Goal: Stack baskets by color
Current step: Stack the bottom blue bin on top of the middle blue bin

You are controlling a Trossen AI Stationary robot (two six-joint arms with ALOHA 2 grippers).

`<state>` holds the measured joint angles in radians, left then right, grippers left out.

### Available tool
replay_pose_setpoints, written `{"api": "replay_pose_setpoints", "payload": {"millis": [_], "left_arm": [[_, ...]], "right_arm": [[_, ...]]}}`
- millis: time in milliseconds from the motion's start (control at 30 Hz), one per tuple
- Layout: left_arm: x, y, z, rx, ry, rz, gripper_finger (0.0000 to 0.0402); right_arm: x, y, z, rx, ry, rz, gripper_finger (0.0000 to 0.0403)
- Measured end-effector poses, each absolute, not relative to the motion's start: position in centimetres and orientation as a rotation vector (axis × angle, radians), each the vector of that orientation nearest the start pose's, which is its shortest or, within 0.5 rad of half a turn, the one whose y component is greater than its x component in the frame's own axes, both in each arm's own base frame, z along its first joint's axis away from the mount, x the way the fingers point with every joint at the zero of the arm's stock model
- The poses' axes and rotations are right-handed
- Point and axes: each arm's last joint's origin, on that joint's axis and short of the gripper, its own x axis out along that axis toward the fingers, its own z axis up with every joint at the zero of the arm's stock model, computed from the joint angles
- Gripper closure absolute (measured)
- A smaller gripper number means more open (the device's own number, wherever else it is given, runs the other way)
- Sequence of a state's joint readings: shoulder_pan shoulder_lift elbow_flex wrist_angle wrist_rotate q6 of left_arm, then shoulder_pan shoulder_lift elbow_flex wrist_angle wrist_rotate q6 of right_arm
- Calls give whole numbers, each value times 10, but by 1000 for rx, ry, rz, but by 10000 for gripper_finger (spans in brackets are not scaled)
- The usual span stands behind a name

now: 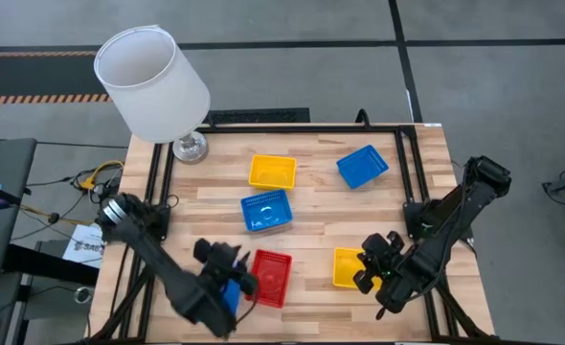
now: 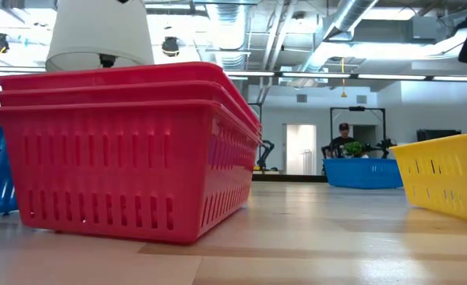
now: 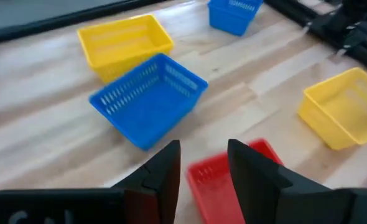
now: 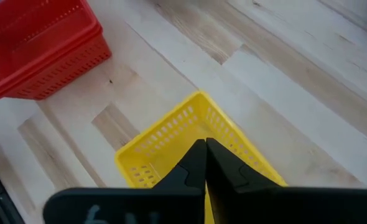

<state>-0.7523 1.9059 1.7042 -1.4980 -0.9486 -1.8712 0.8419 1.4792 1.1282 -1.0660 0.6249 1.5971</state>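
Three red baskets [image 2: 123, 150] sit nested in one stack near the table's front edge [image 1: 271, 278]. My left gripper [image 3: 202, 149] hovers open above the stack's left side, with nothing between its fingers. A blue basket [image 1: 229, 295] lies partly hidden under that arm. A second blue basket [image 1: 265, 210] stands mid-table and another [image 1: 362, 165] at the far right. One yellow basket [image 1: 272, 172] stands at the far middle. Another yellow basket [image 4: 190, 143] stands at the near right, and my right gripper [image 4: 205, 146] hangs shut above it.
A white lamp [image 1: 153, 81] with a metal foot stands at the table's far left corner. Bare wood lies between the red stack and the near yellow basket. A black frame [image 1: 407, 163] runs along the table's sides.
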Motion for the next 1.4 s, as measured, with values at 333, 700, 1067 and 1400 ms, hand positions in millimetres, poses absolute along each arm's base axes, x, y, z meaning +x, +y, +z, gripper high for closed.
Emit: {"api": "replay_pose_setpoints", "payload": {"millis": [333, 700, 1067, 1400], "left_arm": [[264, -200, 305, -348, 899, 750, 194], [204, -230, 245, -622, 1071, 928, 148], [173, -252, 205, -848, 1019, 958, 150], [174, -248, 185, -839, 1076, 915, 150]], "right_arm": [[190, 180, 248, 471, 870, -593, 319], [190, 180, 248, 442, 877, -583, 290], [190, 180, 248, 441, 874, -583, 289], [190, 180, 248, 449, 871, -580, 290]]}}
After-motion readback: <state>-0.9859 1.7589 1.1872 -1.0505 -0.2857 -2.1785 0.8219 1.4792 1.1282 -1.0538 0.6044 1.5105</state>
